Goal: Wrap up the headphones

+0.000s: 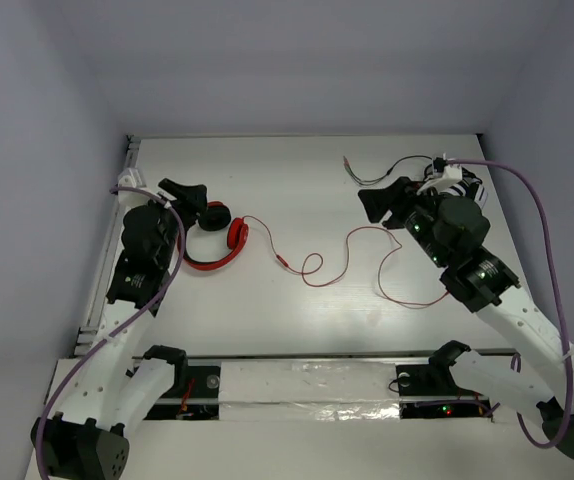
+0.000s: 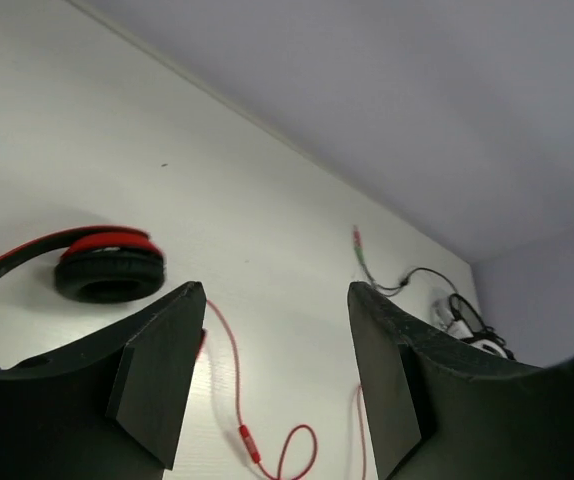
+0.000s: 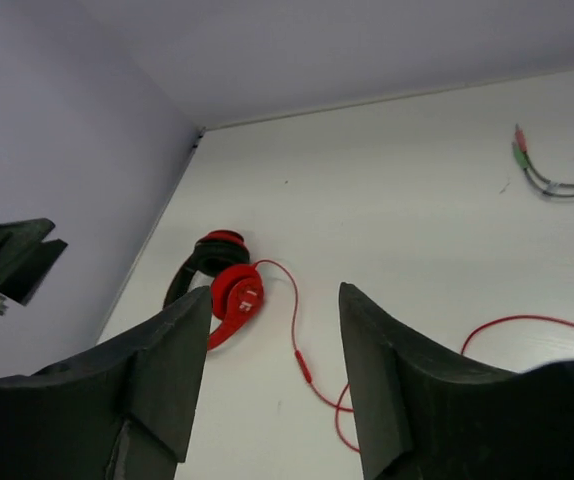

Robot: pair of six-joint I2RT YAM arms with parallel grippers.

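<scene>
On table, left: headphones, cable sprawled rightward | far right: white headset | left gripper, right gripper: jaws wide, empty

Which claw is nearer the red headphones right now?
Left. The left claw is open high above the table near the red headphones; the right claw, also open, is far off across the table.
</scene>
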